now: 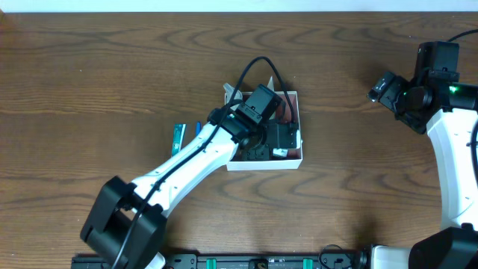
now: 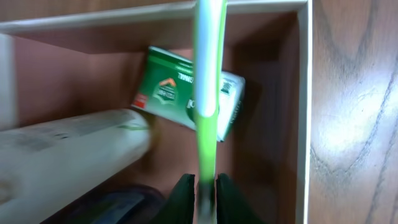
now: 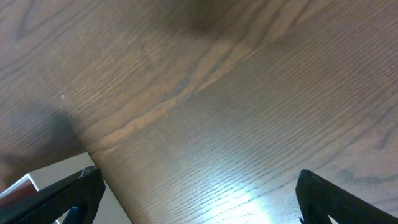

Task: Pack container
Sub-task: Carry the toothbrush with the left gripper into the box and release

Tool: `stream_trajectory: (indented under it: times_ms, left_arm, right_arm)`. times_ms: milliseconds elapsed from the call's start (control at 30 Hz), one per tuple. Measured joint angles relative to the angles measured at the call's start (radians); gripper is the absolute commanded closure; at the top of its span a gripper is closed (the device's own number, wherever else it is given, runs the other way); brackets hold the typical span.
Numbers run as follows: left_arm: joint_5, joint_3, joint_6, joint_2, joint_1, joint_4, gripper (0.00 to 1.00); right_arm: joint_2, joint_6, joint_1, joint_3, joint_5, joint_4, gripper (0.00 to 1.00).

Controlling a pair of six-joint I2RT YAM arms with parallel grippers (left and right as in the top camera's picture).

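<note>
The container [image 1: 263, 164] is a shallow square box of white cardboard, open at the top, with a pinkish-brown inside. It lies flat near the middle of the tabletop [image 1: 112, 75], its sides roughly square to the tabletop's edges, perhaps turned a touch. From above much of its floor is hidden, so its fill is unclear.

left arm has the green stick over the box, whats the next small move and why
Probably lower slightly and open the left gripper. Its fingers pinch the green stick, which reaches over the container and across the small green box beside the white tube, so letting go should drop it inside.
</note>
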Motion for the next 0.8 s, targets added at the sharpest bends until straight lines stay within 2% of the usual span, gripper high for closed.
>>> stream_trajectory:
  times_ms: [33, 67, 100, 133, 300, 333, 500, 633, 800]
  left_arm:
    - [-0.001, 0.0, 0.0, 0.003, 0.0, 0.0, 0.67]
    - [-0.007, 0.0, -0.009, 0.003, 0.0, 0.0, 0.55]
    - [-0.018, 0.0, -0.028, -0.003, 0.0, 0.0, 0.35]
    - [-0.023, 0.0, -0.039, -0.008, 0.0, 0.0, 0.32]
    - [-0.061, 0.0, -0.182, -0.124, 0.003, -0.065, 0.32]
    - [-0.063, 0.0, -0.2, -0.155, 0.004, -0.094, 0.34]
    - [-0.092, 0.0, -0.327, -0.344, 0.066, -0.299, 0.34]
    - [-0.161, -0.002, -0.47, -0.386, 0.197, -0.375, 0.31]
    - [-0.213, -0.083, -0.733, -0.339, 0.426, -0.319, 0.3]
  right_arm:
    - [0.0, 0.0, 0.0, 0.0, 0.0, 0.0, 0.01]
    - [0.0, 0.0, 0.0, 0.0, 0.0, 0.0, 0.01]
    - [0.0, 0.0, 0.0, 0.0, 0.0, 0.0, 0.01]
    - [0.0, 0.0, 0.0, 0.0, 0.0, 0.0, 0.01]
    - [0.0, 0.0, 0.0, 0.0, 0.0, 0.0, 0.01]
    - [0.0, 0.0, 0.0, 0.0, 0.0, 0.0, 0.01]
    - [0.0, 0.0, 0.0, 0.0, 0.0, 0.0, 0.01]
    - [0.0, 0.0, 0.0, 0.0, 0.0, 0.0, 0.01]
    - [0.0, 0.0, 0.0, 0.0, 0.0, 0.0, 0.01]
